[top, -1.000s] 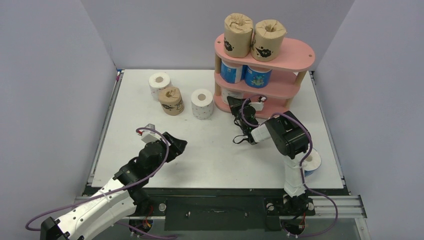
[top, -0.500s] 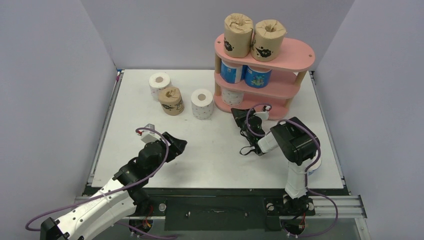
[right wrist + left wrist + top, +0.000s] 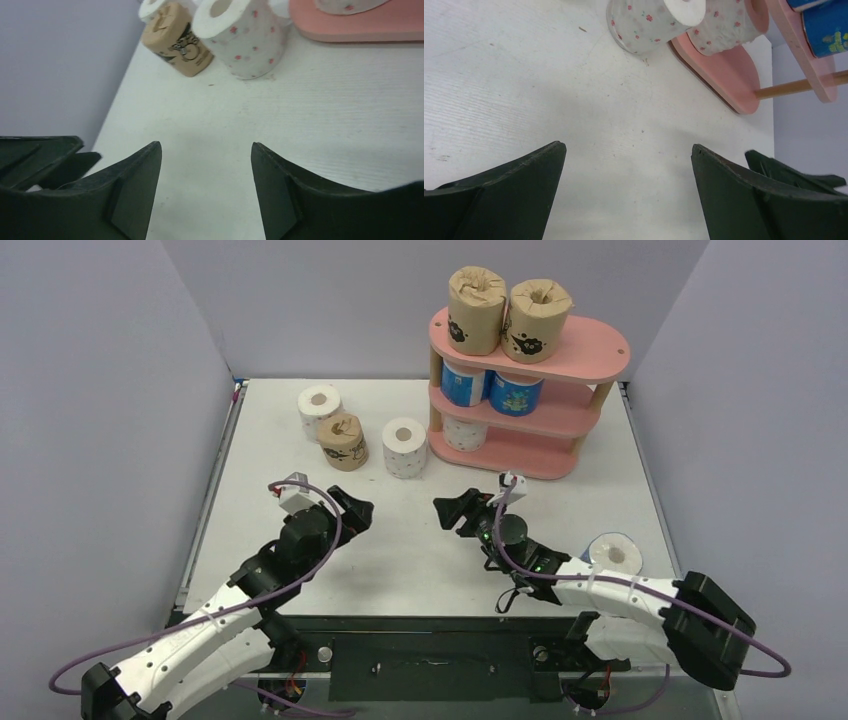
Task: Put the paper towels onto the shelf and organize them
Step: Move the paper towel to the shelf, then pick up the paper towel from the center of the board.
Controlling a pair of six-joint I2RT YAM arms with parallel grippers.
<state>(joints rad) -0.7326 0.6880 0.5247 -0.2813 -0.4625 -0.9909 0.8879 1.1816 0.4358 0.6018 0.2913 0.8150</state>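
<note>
On the table's left, our left gripper (image 3: 362,514) hangs spread and empty. Beyond it stand a white roll (image 3: 320,403), a brown roll (image 3: 343,441) and a dotted roll (image 3: 405,448). Our right gripper (image 3: 443,512) is also spread and empty. The shelf (image 3: 592,350) carries five rolls, and a blue roll (image 3: 613,555) waits rightmost. We judge them light and soft (the wrapping perhaps slick), so pinch gently across the sides.

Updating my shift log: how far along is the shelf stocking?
Done: five on the shelf: two brown rolls on top, two blue rolls mid-shelf, one dotted roll below. In hand: nothing; left fingers and right fingers open. Left: four on the table: two white rolls, a brown roll, a blue roll.
</note>
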